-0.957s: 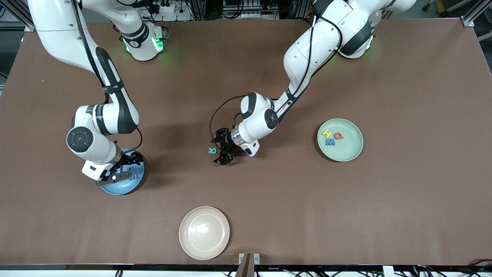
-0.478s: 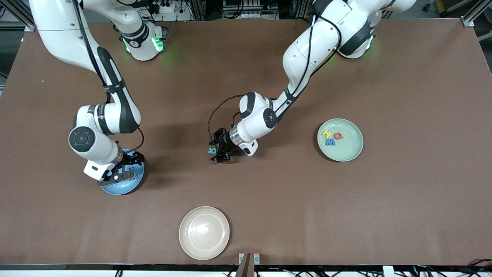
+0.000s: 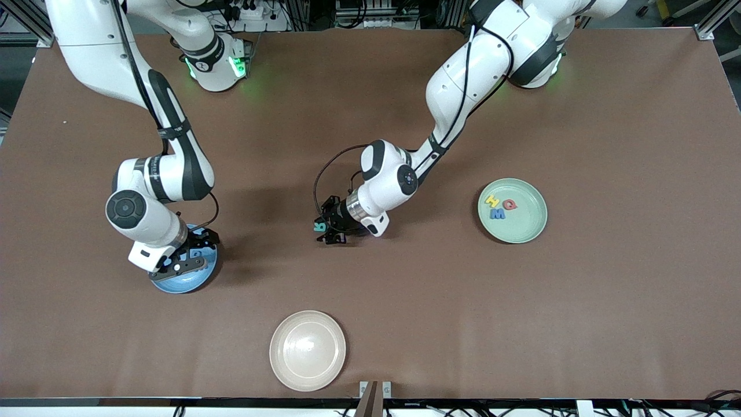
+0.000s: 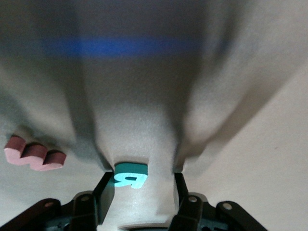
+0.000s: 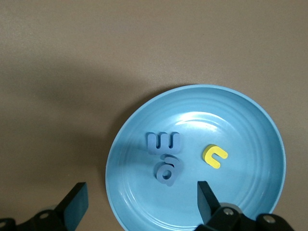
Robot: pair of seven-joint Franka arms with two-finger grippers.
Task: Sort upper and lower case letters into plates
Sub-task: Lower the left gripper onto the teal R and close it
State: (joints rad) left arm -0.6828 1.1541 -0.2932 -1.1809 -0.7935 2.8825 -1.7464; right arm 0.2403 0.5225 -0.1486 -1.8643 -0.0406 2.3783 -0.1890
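Your left gripper (image 3: pixel 327 229) is down at the table (image 3: pixel 608 318) in the middle of the front view, and the small flat teal foam letter R (image 4: pixel 130 175) lies between its fingers (image 4: pixel 107 191). In the left wrist view one finger sits at the letter's edge while the other stands off with a visible gap, so the jaws are partly spread around the piece and are not pinching it yet. That gap is what the coming move turns on: the R sits off-centre in the pincer, so a squeeze will likely nudge it sideways before both pads bite. A dark red foam letter W (image 4: pixel 36 159) lies on the table just beside the R, outside the fingers, so watch that you don't drag it. R is upper case, so my read is that it goes to the pale mint green round plate (image 3: pixel 524 231), mid-height toward the left arm's end of the table, which already holds three capitals. Your right gripper (image 3: pixel 179 263) waits over the sky blue round plate (image 5: pixel 192 91), fingers spread wide and empty, with two blue pieces and one yellow piece in that plate. The cream-beige plate (image 3: pixel 307 350) at bottom centre is empty.
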